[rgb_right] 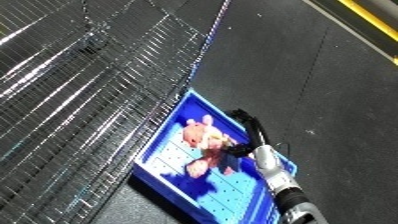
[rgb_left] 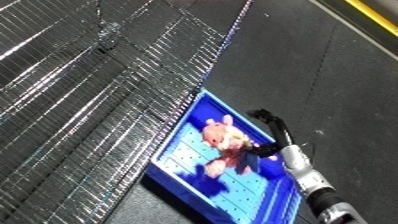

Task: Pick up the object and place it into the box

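The right robot hand (rgb_left: 266,131), fingers bent and holding a pink plush toy (rgb_left: 225,142), hangs over the blue bin (rgb_left: 197,117); it should open and let the toy drop into the bin.

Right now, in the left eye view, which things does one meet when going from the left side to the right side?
Wire mesh rack → blue bin → pink plush toy held over the bin → right hand at the bin's right rim → dark floor.
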